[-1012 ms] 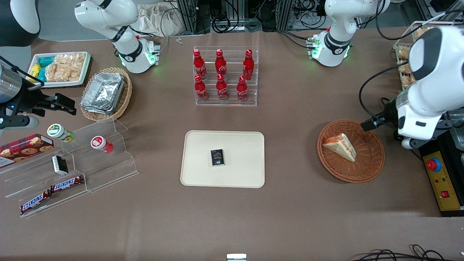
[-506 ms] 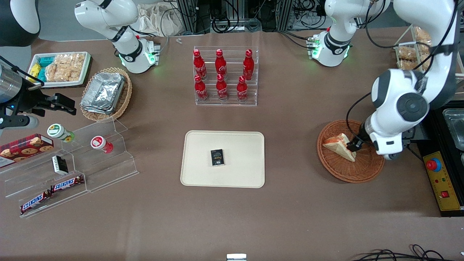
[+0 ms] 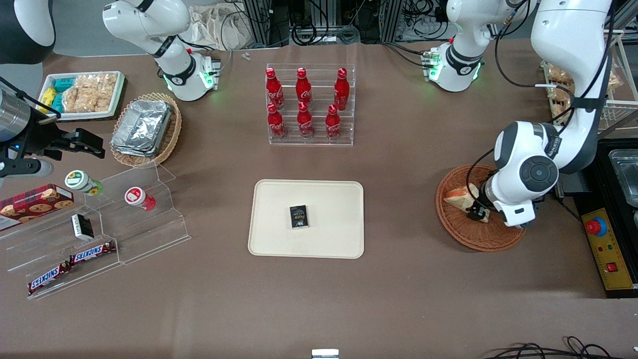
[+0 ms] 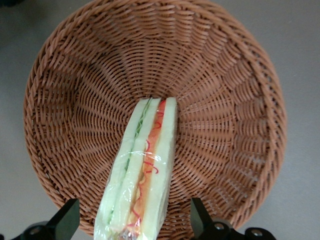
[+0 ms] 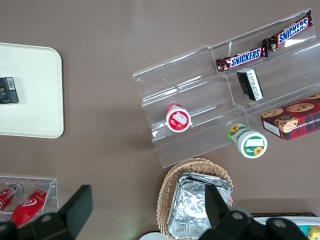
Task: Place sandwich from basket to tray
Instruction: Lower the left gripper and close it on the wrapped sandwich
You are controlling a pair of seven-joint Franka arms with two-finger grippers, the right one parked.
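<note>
The sandwich [image 3: 457,196] [image 4: 145,165], a plastic-wrapped white wedge with green and orange-red layers, lies in the round reddish-brown basket [image 3: 456,227] [image 4: 75,100]. My gripper [image 3: 477,215] [image 4: 134,222] hangs low over the basket, open, with one black finger [image 4: 67,217] on each side of the sandwich's near end and gaps between pads and wrapper. The arm hides part of the sandwich in the front view. The cream tray [image 3: 279,199] [image 5: 35,100] lies mid-table, toward the parked arm's end from the basket.
A small black packet [image 3: 299,217] lies on the tray. A clear rack of red cola bottles [image 3: 309,107] stands farther from the front camera than the tray. A box with a red button [image 3: 605,239] sits beside the basket.
The arm has come down over the basket. The gripper now straddles the sandwich, which has not moved.
</note>
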